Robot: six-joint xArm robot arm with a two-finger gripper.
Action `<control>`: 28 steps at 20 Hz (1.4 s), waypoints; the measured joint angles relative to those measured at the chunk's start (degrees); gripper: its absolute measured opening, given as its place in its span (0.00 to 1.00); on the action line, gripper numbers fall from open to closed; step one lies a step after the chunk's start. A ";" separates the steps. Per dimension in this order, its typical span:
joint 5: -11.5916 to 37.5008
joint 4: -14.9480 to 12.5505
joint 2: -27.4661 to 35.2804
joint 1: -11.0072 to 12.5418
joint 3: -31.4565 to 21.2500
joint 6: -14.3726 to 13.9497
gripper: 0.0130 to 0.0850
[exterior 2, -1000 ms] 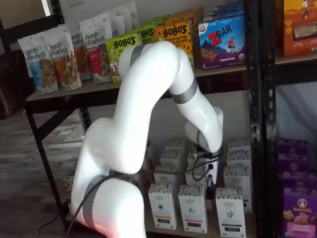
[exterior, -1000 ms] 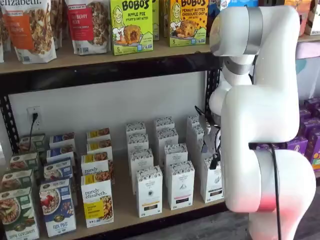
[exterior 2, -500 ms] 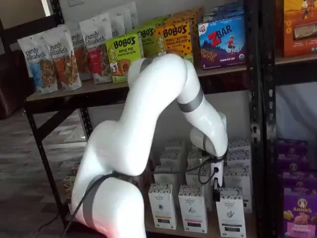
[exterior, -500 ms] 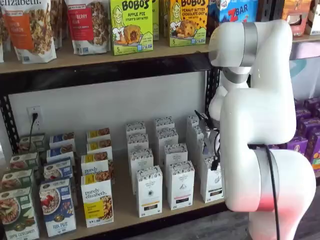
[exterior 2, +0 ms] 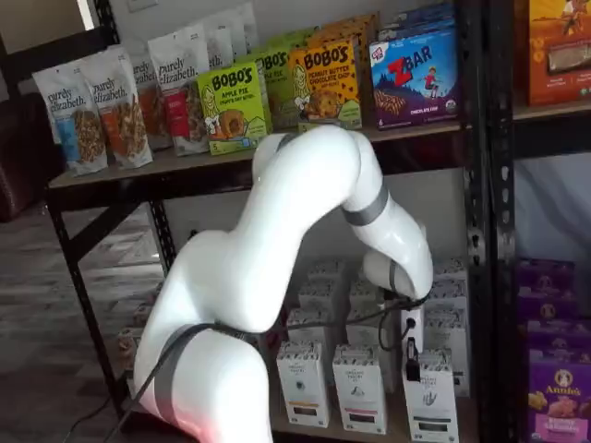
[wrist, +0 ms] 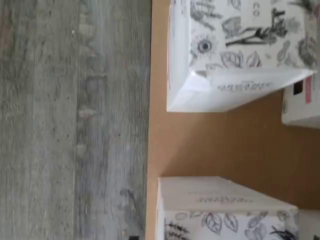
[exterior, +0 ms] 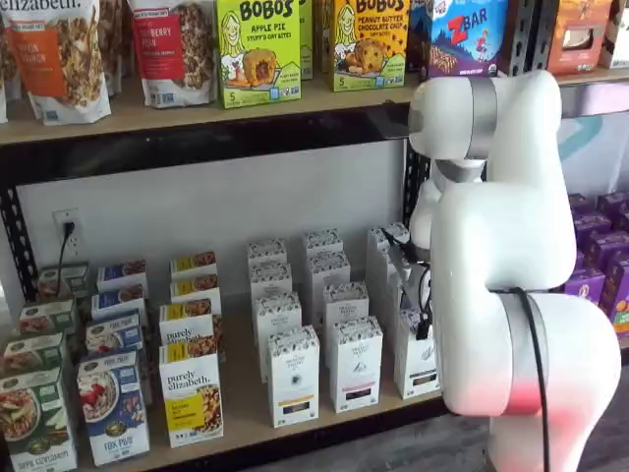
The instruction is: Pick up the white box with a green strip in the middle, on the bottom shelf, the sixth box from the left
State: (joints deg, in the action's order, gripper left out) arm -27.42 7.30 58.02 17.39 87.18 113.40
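Note:
The white box [exterior: 417, 362] stands at the front right of the bottom shelf [exterior: 241, 393], half hidden by my arm. In a shelf view it shows whole [exterior 2: 430, 399], with a small emblem and a dark band low on its front. My gripper [exterior 2: 411, 357] hangs low at its left edge. In a shelf view the gripper [exterior: 425, 326] shows only as a black piece with a cable, and no gap shows between the fingers. The wrist view shows two white speckled cartons [wrist: 235, 55] on the board; I cannot tell which is which.
Like white cartons [exterior: 294, 377] [exterior: 354, 364] stand in rows left of and behind the target. Purely elizabeth boxes [exterior: 192, 398] and cereal boxes [exterior: 113, 408] fill the left. A black upright [exterior 2: 480, 221] stands right of the target. Grey wooden floor [wrist: 75, 120] lies below the shelf edge.
My arm has swung right and lowered. The gripper has come down to the left edge of the front right carton.

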 joint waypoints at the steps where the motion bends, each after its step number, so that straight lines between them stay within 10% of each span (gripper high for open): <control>1: -0.38 -1.20 0.81 0.01 0.98 -1.02 1.00; 11: -3.29 -9.58 5.28 0.01 7.09 -8.34 1.00; 20: -1.86 -10.39 4.78 -0.08 5.50 -9.14 1.00; 28: -1.27 -9.86 3.50 -0.12 3.39 -8.72 0.78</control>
State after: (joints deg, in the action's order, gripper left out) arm -28.70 -2.56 61.52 17.27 90.57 104.67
